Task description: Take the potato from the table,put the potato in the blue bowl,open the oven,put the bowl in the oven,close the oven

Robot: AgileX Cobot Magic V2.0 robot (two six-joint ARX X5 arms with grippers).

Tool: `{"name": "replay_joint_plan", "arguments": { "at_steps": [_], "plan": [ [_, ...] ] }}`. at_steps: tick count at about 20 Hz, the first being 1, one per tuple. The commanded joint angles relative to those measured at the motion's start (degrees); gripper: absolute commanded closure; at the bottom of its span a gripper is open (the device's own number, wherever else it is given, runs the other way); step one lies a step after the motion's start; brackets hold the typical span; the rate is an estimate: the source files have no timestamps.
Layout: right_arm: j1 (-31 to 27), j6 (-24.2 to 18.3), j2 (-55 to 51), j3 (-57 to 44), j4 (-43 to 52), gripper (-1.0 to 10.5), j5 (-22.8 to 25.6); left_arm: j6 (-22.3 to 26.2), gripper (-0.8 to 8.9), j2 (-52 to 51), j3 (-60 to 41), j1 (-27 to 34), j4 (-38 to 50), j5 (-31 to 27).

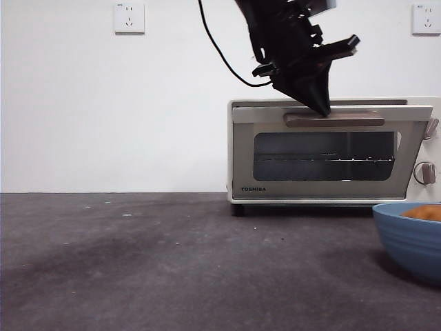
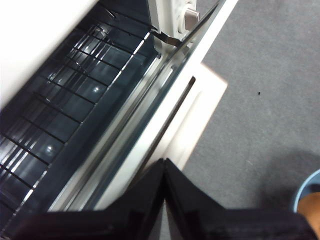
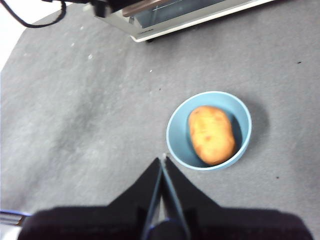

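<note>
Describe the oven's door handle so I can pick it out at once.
Find the cream-white TOSHIBA toaster oven at the back of the dark grey table. Across the top of its slightly open door, above the dark glass window, runs the flat tan bar handle. The left claw touches it.

Oven [image 1: 331,148] stands at the back of the counter [image 1: 172,262], right of centre, against the wall [image 1: 103,103]. Its door [image 1: 329,150] is tilted slightly out at the top; the wire rack [image 2: 60,95] sits inside behind it. Left tool [image 1: 318,103] comes down from above, tip at the top edge of the door, just above the handle [image 1: 334,119]. Blue bowl [image 1: 411,238] sits on the counter in front of the oven, toward the right, apart from it. Potato [image 3: 211,134] lies in the bowl. Right tool [image 3: 164,162] hangs above the counter just beside the bowl, jaws together, touching nothing. Two wall sockets [image 1: 129,17] high on the wall, one left, one right.
</note>
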Motion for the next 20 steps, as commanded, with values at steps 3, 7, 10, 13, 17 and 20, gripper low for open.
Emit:
{"name": "replay_joint_plan", "arguments": {
  "at_steps": [3,7,10,13,17,20],
  "plan": [
    [0.02,-0.61,-0.44,-0.48,-0.28,9.6,-0.22,-1.07,8.2,3.21,-2.56,-0.94,-1.7,-5.33],
    [0.02,-1.22,-0.44,-0.48,-1.81,9.6,0.02,-1.95,8.2,3.21,-3.21,-1.49,-1.57,-7.34],
    [0.02,-2.14,-0.44,-0.48,-1.92,9.6,0.74,-2.19,8.2,3.19,-3.23,-1.81,-3.78,-9.42],
    [0.02,-2.56,-0.44,-0.48,-2.03,9.6,2.19,-3.17,8.2,3.15,-3.23,-2.51,-4.24,-9.79],
    [0.02,-3.5,-0.44,-0.48,-2.12,9.6,2.25,-3.89,8.2,3.13,-4.11,-3.58,-6.08,-11.74],
    [0.02,-3.63,-0.44,-0.48,-2.16,9.6,2.67,-5.31,8.2,2.89,-6.67,-4.17,-6.23,-11.67]
  ]
}}
